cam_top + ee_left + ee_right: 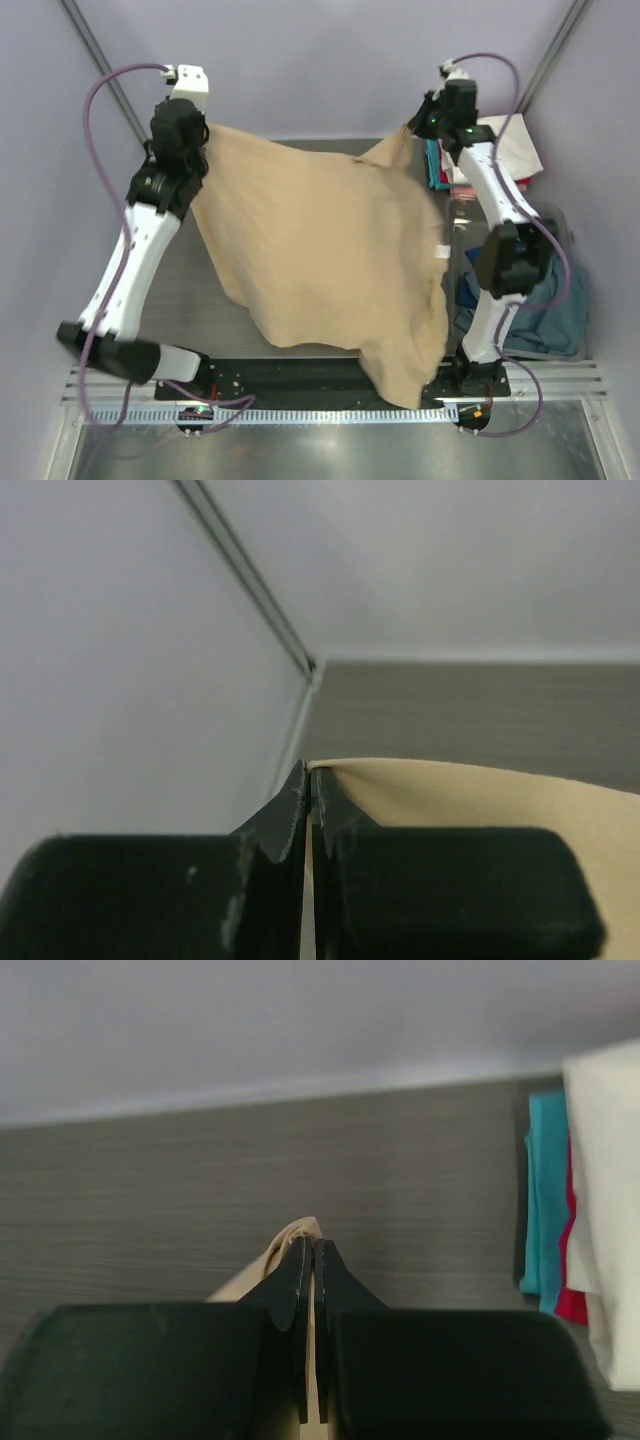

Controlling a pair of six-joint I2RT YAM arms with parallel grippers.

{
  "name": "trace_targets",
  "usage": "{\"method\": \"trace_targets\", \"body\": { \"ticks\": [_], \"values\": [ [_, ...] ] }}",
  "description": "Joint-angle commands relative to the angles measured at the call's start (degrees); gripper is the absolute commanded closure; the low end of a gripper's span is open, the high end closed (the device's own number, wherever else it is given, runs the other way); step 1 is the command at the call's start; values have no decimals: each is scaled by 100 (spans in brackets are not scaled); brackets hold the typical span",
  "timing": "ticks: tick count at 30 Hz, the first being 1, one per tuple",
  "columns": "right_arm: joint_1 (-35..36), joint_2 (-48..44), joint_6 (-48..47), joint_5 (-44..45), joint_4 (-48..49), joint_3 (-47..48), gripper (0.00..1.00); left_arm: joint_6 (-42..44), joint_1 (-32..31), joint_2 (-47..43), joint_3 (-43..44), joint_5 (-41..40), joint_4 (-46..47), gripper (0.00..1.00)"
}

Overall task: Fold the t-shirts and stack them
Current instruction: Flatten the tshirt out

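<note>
Grey wood-grain table [215, 300], pale lavender walls [320, 60]. You hold the soft, limp tan t-shirt [320, 250] stretched above the table, its lower end draping over the near edge. The left gripper [310, 780] and right gripper [313, 1250] each clamp 1 far corner. Likely step: spreading. Next, lay it flat and smooth, clear of the folded teal, red and white shirts [548, 1200].

Soft tan cloth t-shirt [330, 250]: one, hanging between both grippers.
Black two-finger grippers: two, left gripper [308, 780] and right gripper [308, 1252].
Folded shirts just right of right gripper: three (cream-white shirt [605, 1210], teal shirt [545, 1200], red shirt [572, 1305]).
Crumpled slate-blue cloth [555, 310], nearer the front edge than right gripper: count unclear.
</note>
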Motion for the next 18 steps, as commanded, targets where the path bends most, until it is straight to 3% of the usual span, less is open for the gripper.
{"method": "trace_targets", "body": {
  "ticks": [1, 2, 3, 4, 5, 6, 8, 10, 15, 18],
  "values": [
    [84, 800, 135, 587, -451, 1036, 97, -1839, 2023, 1429, 273, 1723, -807, 100],
    [84, 1395, 213, 815, -566, 1282, 92, -2224, 2291, 2469, 902, 2177, -1157, 100],
    [84, 1670, 214, 939, -715, 1894, 78, -2393, 2581, 2941, 1308, 2451, -1422, 100],
    [84, 1925, 205, 906, -943, 2213, 35, -2664, 2940, 3511, 1747, 2715, -1677, 97],
    [75, 2476, 144, 862, -1110, 2565, 22, -2893, 3083, 3986, 2622, 3266, -2228, 83],
    [84, 2690, 144, 879, -1338, 3325, 6, -3226, 3259, 4739, 2927, 3620, -2381, 72],
    [84, 2938, 144, 783, -1718, 3727, 4, -3309, 3261, 5185, 3436, 3772, -2653, 40],
    [118, 2537, 109, 712, -1518, 3109, 4, -3432, 3243, 5266, 3291, 3581, -2585, 24],
    [364, 1553, 292, 335, -920, 1501, 5, -3546, 3208, 4828, 3001, 2879, -2752, 23],
    [794, 1121, 407, 132, -533, 350, 5, -3660, 3208, 4125, 2220, 2596, -2655, 23]
  ]
}}
